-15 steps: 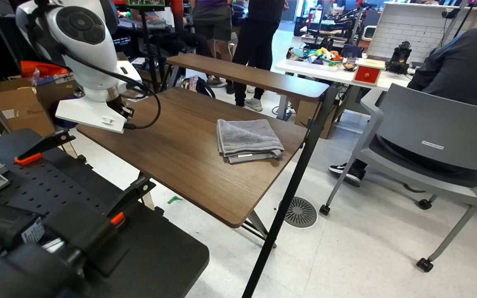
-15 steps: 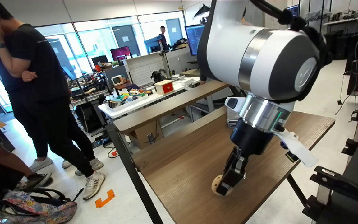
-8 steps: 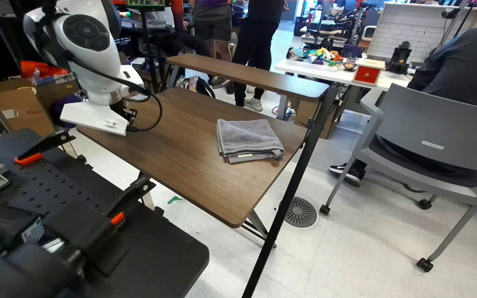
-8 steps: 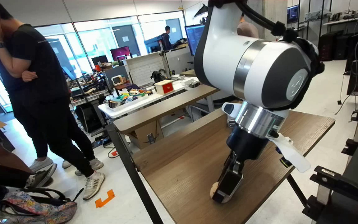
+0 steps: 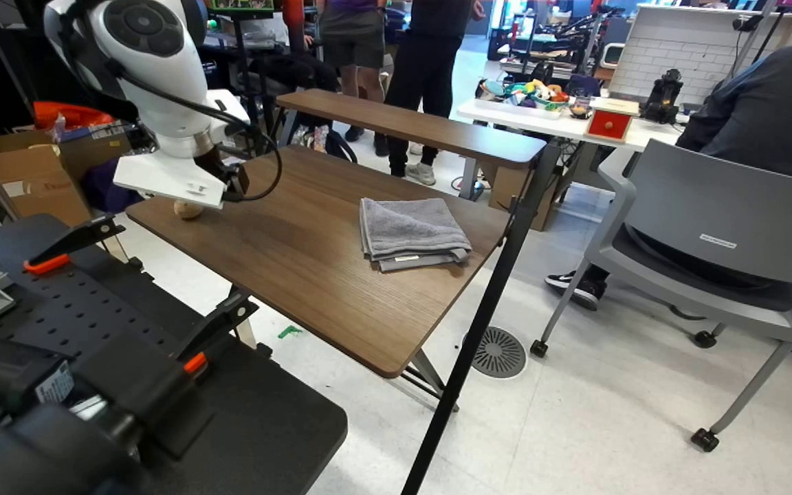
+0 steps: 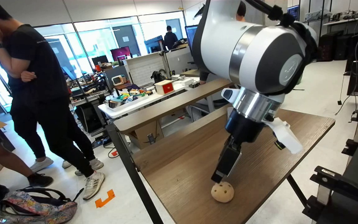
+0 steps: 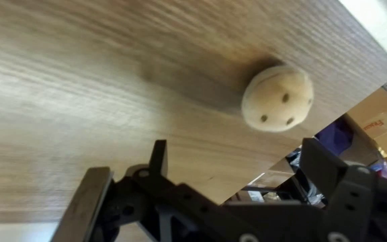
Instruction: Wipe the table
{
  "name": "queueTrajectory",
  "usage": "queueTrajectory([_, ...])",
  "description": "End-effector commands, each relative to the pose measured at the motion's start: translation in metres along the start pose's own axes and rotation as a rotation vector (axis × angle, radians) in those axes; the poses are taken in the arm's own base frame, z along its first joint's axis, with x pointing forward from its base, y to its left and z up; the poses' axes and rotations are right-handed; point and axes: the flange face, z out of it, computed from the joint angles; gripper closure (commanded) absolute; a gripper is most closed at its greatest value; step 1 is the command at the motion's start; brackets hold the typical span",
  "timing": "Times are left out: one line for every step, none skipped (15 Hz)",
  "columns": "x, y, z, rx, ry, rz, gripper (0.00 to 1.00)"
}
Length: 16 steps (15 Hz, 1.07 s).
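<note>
My claw hangs above a brown wood-grain tabletop, its two black fingers spread wide apart with nothing between them. In the wrist view, a tan spotted ball rests on the tabletop out past the fingers, apart from both. In an exterior view, my white-and-gray arm slants down over the tabletop from the upper right, and the ball lies just below the tilted claw. The tabletop fills the middle of an exterior view, beyond a black workbench with two black-and-orange clamps along its edge. A folded gray towel lies on the tabletop toward the end away from my arm, well apart from the claw. A narrow brown shelf stands higher along the tabletop's far side. Past it, a white table bears a red-fronted box. A seated person in dark clothes occupies a gray chair; a standing person in black has one hand to the face, a patterned backpack on the floor nearby.
</note>
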Motion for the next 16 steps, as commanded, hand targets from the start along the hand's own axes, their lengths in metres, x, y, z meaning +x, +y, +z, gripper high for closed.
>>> queueTrajectory([0.028,0.029,-0.047,-0.194,0.009,0.037,0.0])
queueTrajectory([0.034,0.043,-0.06,-0.256,-0.002,0.047,0.0])
queueTrajectory([0.037,0.058,-0.07,-0.316,-0.013,0.066,0.0])
queueTrajectory([0.04,0.074,-0.077,-0.373,-0.018,0.091,0.0])
queueTrajectory([0.043,0.091,-0.081,-0.419,-0.017,0.134,0.0])
queueTrajectory([0.044,0.106,-0.084,-0.458,-0.013,0.175,0.0])
queueTrajectory([0.043,0.122,-0.085,-0.483,-0.005,0.228,0.0])
queueTrajectory([0.04,0.136,-0.086,-0.504,0.0,0.279,0.0])
queueTrajectory([0.035,0.151,-0.086,-0.528,0.003,0.327,0.0])
queueTrajectory([0.026,0.164,-0.083,-0.533,-0.002,0.376,0.0])
queueTrajectory([0.012,0.177,-0.079,-0.529,-0.017,0.43,0.0])
queueTrajectory([0.003,0.19,-0.08,-0.526,-0.03,0.481,0.0])
queueTrajectory([-0.016,0.201,-0.081,-0.515,-0.071,0.523,0.0])
queueTrajectory([-0.028,0.212,-0.084,-0.5,-0.106,0.56,0.0])
queueTrajectory([-0.035,0.22,-0.091,-0.478,-0.142,0.599,0.0])
queueTrajectory([-0.039,0.23,-0.096,-0.451,-0.175,0.644,0.0])
